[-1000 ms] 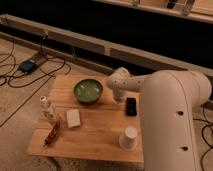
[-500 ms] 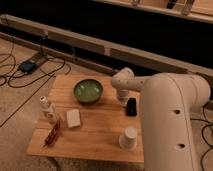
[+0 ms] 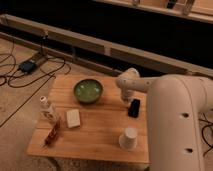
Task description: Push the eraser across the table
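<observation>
The eraser (image 3: 134, 107) is a small flat black block lying near the right edge of the wooden table (image 3: 100, 131). My white arm reaches in from the right. The gripper (image 3: 127, 99) hangs down just left of the eraser's far end, close to it; whether it touches the eraser I cannot tell.
A green bowl (image 3: 88, 90) stands left of the gripper. A whitish square block (image 3: 73, 118), a small white bottle (image 3: 48, 108) and a reddish packet (image 3: 52, 133) lie on the left side. A white paper cup (image 3: 129, 138) stands at the front right. Cables (image 3: 30, 65) lie on the floor behind.
The gripper has shifted slightly right and down toward the eraser. The eraser has shifted slightly right and turned; the other things have not visibly moved.
</observation>
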